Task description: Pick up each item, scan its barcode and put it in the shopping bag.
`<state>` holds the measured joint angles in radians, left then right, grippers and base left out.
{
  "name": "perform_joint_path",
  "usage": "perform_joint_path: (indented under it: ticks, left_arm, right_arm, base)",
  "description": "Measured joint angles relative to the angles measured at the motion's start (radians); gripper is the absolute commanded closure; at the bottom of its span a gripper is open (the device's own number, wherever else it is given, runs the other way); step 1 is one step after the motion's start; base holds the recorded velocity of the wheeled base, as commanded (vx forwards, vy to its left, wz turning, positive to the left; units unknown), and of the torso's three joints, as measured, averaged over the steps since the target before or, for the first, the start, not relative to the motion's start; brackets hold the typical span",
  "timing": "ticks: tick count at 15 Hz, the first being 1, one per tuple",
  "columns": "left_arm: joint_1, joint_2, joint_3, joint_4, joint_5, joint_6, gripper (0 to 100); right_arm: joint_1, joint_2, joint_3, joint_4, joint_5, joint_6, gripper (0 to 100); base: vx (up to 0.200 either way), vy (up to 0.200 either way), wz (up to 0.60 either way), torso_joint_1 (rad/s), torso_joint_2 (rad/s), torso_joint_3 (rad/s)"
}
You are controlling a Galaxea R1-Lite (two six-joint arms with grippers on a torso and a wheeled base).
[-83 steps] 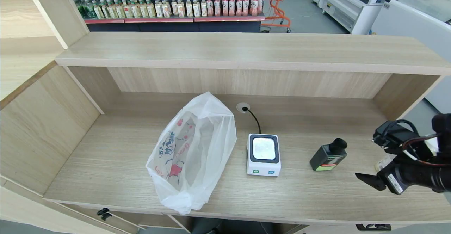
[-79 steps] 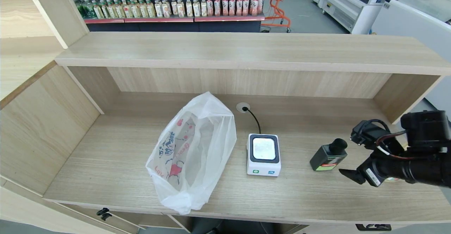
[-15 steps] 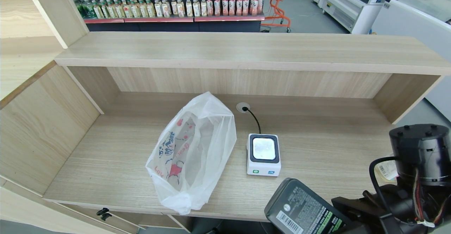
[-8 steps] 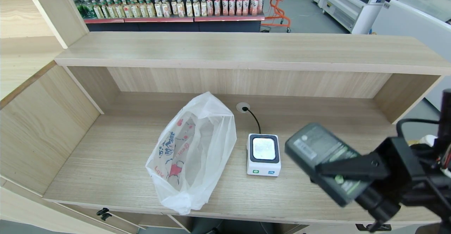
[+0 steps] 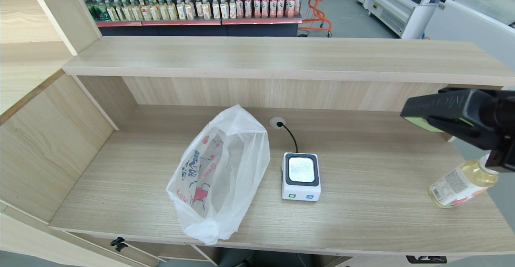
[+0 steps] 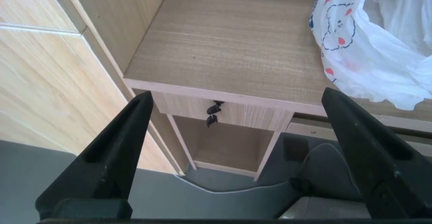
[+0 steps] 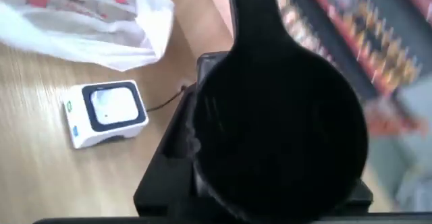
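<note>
Right end effector (image 5: 458, 119) closed on a dark bottle (image 5: 434, 104), held in the air above the worktop (image 5: 362, 218), at 2 o'clock from the scanner (image 5: 301, 175). Shopping bag (image 5: 219, 174) lies open at 9 o'clock from the scanner; a pale drink bottle (image 5: 462, 184) stands upright at 3 o'clock. The right wrist view gives the dark bottle's round black cap close up. The left wrist view gives the left end effector (image 6: 236, 97), spread wide and holding nothing, off the worktop's front edge above a drawer handle (image 6: 214, 113).
</note>
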<state>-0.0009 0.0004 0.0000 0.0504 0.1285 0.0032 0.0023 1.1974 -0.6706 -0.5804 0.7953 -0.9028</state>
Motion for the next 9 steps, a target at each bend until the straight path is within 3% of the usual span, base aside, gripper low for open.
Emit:
perform_joint_path:
  ticks: [2,4,7,9]
  left_arm:
    - [0.0,0.0,0.0,0.0,0.0,0.0,0]
    - [0.001,0.0,0.0,0.0,0.001,0.0,0]
    - [0.0,0.0,0.0,0.0,0.001,0.0,0]
    - [0.0,0.0,0.0,0.0,0.0,0.0,0]
  right_arm:
    - [0.018,-0.004,-0.002,0.022,-0.264,0.427,100]
    - [0.125,0.009,-0.02,0.139,-0.437,0.837,100]
    - [0.296,0.082,-0.025,0.236,-0.508,1.291,100]
    - [0.356,0.168,-0.029,0.232,-0.516,1.35,100]
  base:
    - [0.0,0.0,0.0,0.0,0.0,0.0]
    - [0.0,0.0,0.0,0.0,0.0,0.0]
    - [0.0,0.0,0.0,0.0,0.0,0.0]
    - [0.0,0.0,0.0,0.0,0.0,0.0]
